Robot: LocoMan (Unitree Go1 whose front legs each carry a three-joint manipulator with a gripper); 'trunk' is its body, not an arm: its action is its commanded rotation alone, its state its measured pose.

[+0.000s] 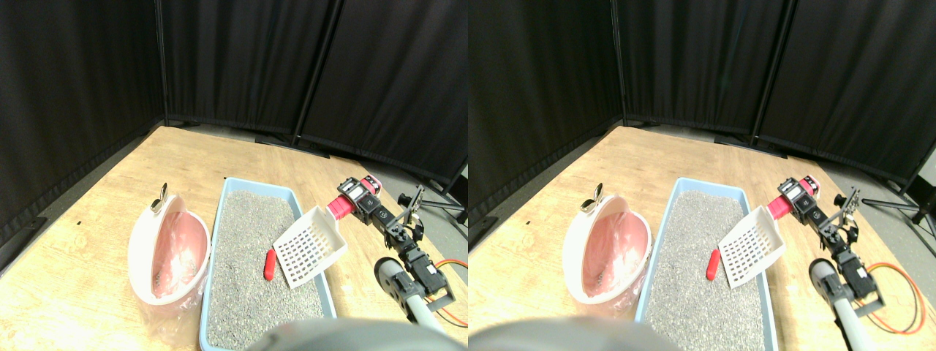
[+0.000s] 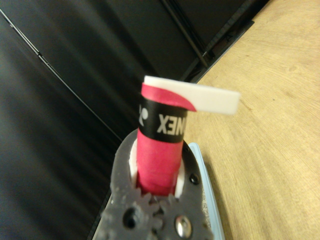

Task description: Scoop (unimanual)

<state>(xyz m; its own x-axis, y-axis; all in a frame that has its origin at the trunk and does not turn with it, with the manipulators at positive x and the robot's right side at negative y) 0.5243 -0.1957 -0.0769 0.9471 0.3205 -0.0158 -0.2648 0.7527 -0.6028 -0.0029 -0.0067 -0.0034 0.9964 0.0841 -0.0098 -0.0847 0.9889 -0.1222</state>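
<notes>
The claw grips the scoop's red-wrapped handle, its jaws closed on both sides. Ahead of it, the white scoop hangs tilted over the blue tray of grey litter. A small red piece lies just beyond the scoop's edge; a pink-lined bin stands farther out on the counter.

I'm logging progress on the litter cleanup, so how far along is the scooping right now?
Done: the right claw is shut on the red wrapped handle of the white slotted plastic scoop, its blade beside the small red cylinder on the grey litter in the blue tray. In hand: lining up the scoop. Left: lifting the cylinder and tipping it into the white bin with the pink liner.
</notes>
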